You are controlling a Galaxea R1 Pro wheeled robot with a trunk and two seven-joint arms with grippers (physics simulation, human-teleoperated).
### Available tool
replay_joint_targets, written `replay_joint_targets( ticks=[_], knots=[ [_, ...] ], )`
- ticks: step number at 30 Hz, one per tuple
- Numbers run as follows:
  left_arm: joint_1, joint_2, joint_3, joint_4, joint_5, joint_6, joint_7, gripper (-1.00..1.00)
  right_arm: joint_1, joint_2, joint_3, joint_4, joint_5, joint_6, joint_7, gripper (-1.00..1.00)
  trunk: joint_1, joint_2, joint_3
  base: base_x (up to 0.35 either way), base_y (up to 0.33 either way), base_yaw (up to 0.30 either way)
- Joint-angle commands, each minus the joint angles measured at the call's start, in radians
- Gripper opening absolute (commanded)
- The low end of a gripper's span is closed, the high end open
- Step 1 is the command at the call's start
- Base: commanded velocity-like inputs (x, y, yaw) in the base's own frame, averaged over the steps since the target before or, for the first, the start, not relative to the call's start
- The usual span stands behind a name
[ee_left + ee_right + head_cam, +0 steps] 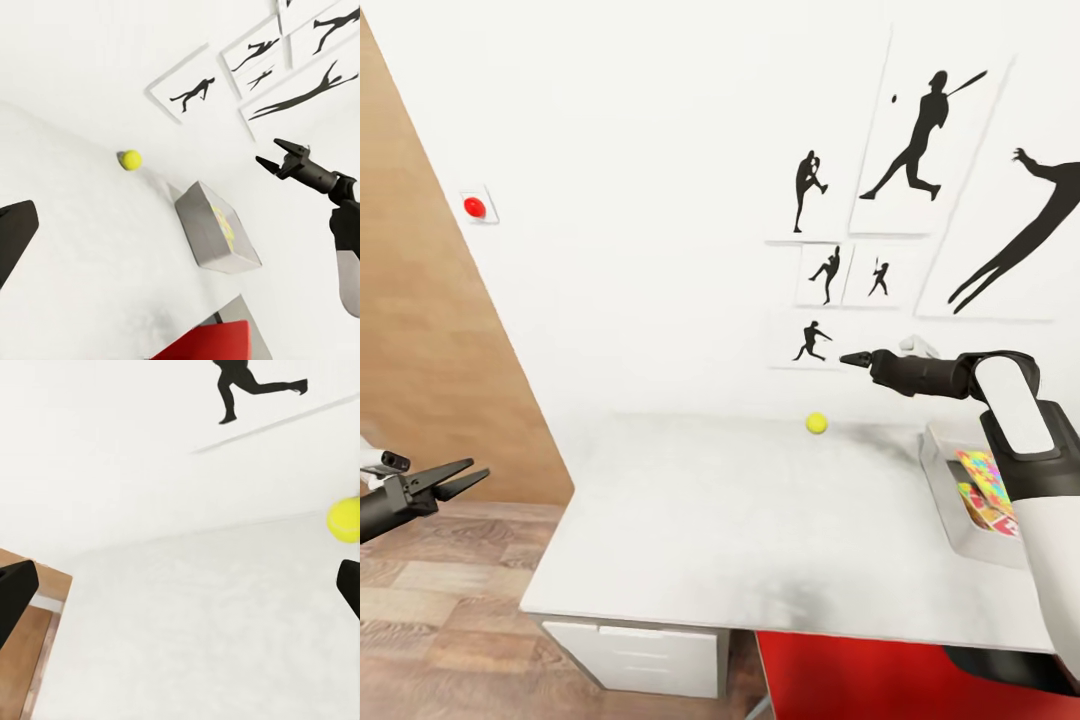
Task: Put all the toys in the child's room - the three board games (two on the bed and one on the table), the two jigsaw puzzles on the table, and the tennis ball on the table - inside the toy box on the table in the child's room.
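L gripper (468, 477) is held open & empty off table (740, 520); R gripper (847, 358), parted & empty, is poised above tennis ball (817, 423).

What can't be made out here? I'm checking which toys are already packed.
- Toy box contents: head view, right arm covers most; only colourful puzzle sheets peek out.
- Toy box far end: cut by the head view's right edge.
- Board games: left wrist view, box interior too small to tell.
- Tennis ball remains outside, on the table.
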Motion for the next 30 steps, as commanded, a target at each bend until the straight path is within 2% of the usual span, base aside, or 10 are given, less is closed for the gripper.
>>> replay_joint_targets(
  ticks=[1,13,23,30],
  knots=[
    [-0.001,0.0,0.0,0.0,-0.002,0.011,-0.004,1.0,-0.001,-0.001,0.002,0.0,-0.01,0.001,-0.01,1.0,0.001,-0.002,0.0,0.256,0.0,0.036],
    [-0.001,0.001,0.004,0.0,-0.002,-0.004,-0.004,1.0,0.001,-0.002,0.004,0.012,-0.009,0.001,-0.01,1.0,0.001,-0.002,0.02,0.048,0.001,0.006],
    [-0.001,0.003,0.002,0.0,-0.004,-0.006,-0.004,1.0,0.002,-0.002,0.004,0.012,-0.009,0.001,-0.01,1.0,0.001,-0.002,0.036,0.006,0.079,0.0],
    [-0.001,0.002,0.002,0.0,-0.005,-0.006,-0.004,1.0,0.004,-0.001,0.001,0.014,-0.007,0.001,-0.01,1.0,0.001,-0.002,0.04,0.127,0.004,-0.015]
  ],
)
